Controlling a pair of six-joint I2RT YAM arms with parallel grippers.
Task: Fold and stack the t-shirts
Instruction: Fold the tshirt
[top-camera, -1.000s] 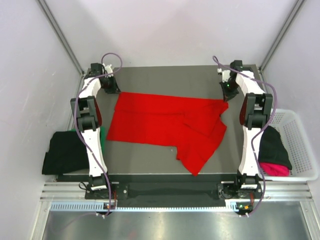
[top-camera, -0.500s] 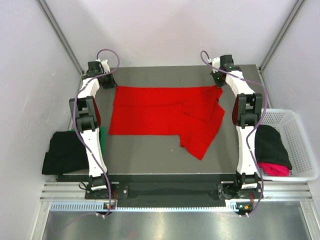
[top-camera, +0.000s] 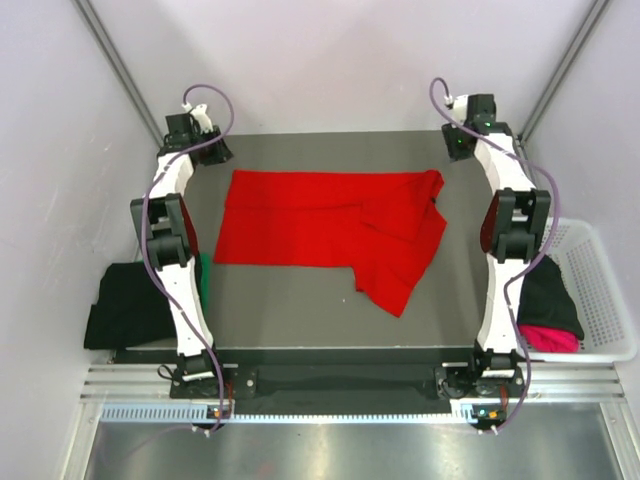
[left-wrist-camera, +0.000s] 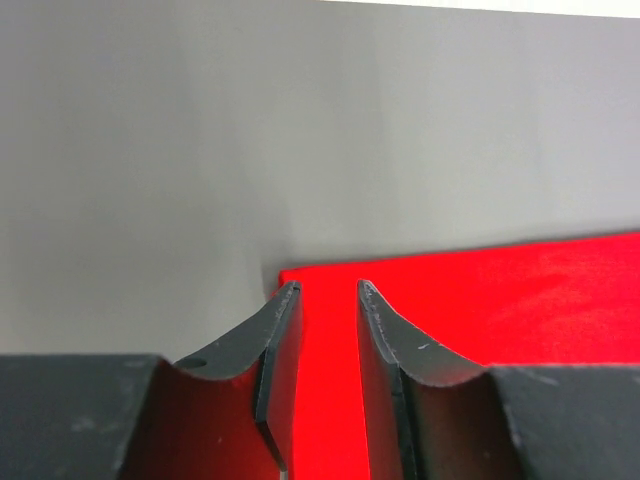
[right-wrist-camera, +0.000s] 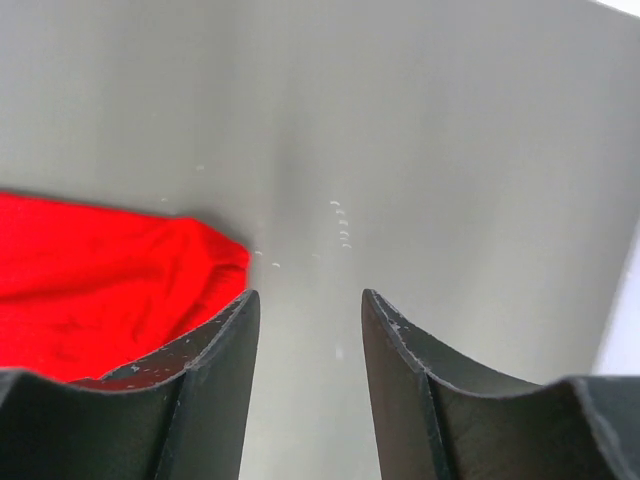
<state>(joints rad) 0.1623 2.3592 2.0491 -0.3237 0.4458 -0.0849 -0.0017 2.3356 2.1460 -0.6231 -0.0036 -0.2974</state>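
A bright red t-shirt (top-camera: 320, 222) lies spread on the dark table (top-camera: 300, 320), with one part folded over and hanging toward the near right. My left gripper (top-camera: 213, 155) hovers at the shirt's far left corner. In the left wrist view this gripper (left-wrist-camera: 328, 285) is open by a narrow gap, and the red t-shirt (left-wrist-camera: 480, 290) lies flat below it. My right gripper (top-camera: 460, 150) is just past the far right corner. In the right wrist view it (right-wrist-camera: 305, 295) is open over bare table, the red t-shirt (right-wrist-camera: 90, 270) lying to its left.
A black t-shirt (top-camera: 125, 305) sits off the table's left side, with a strip of green t-shirt (top-camera: 205, 280) beside it. A white mesh basket (top-camera: 600, 260) on the right holds a black t-shirt (top-camera: 545, 290) and a magenta-pink one (top-camera: 545, 338).
Both arms drew the shirt's far edge back toward the far side, straightening it. Both grippers then opened, let go of the corners and moved away slightly.
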